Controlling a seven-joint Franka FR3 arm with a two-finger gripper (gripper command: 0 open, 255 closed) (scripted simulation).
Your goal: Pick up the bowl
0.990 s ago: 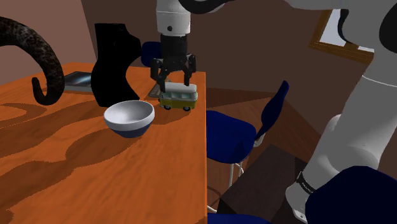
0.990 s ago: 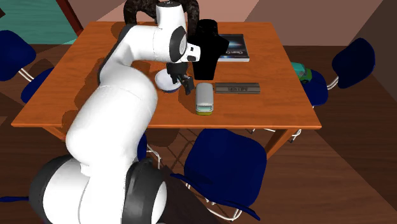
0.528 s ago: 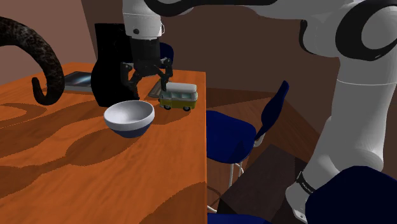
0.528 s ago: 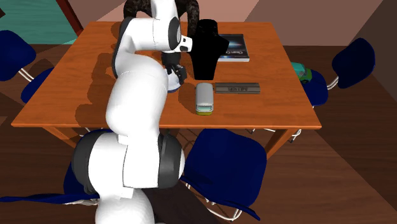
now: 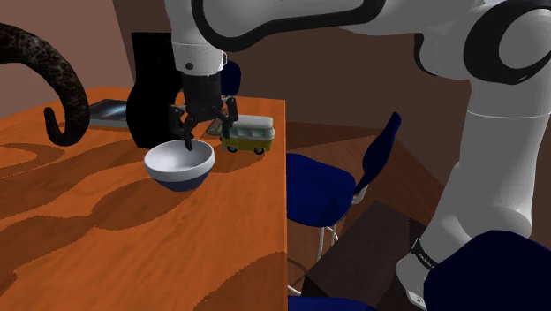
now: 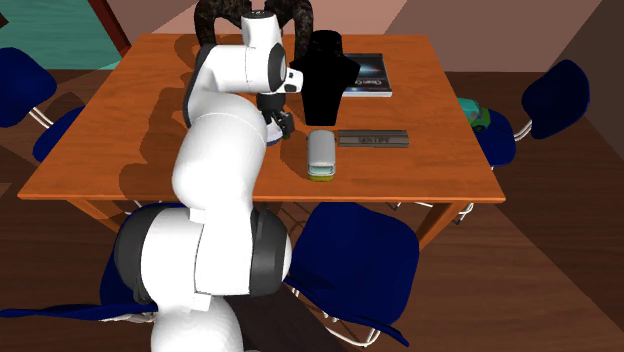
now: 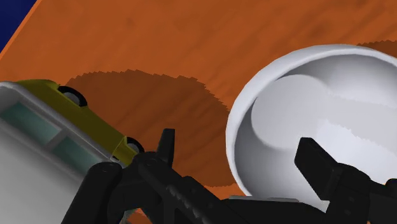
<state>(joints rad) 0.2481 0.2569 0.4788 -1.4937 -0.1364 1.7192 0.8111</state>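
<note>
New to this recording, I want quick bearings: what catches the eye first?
The large white arm reaches over an orange table, its black gripper open astride the rim of a white bowl with a dark blue outside. Next to the bowl, on the shoulder view's right, stands a yellow-green toy van with a white roof.

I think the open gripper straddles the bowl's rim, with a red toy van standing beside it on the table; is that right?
No: the toy van is yellow with a white roof, not red, as the shoulder view shows. The open gripper does straddle the rim of the bowl on the table.
</note>
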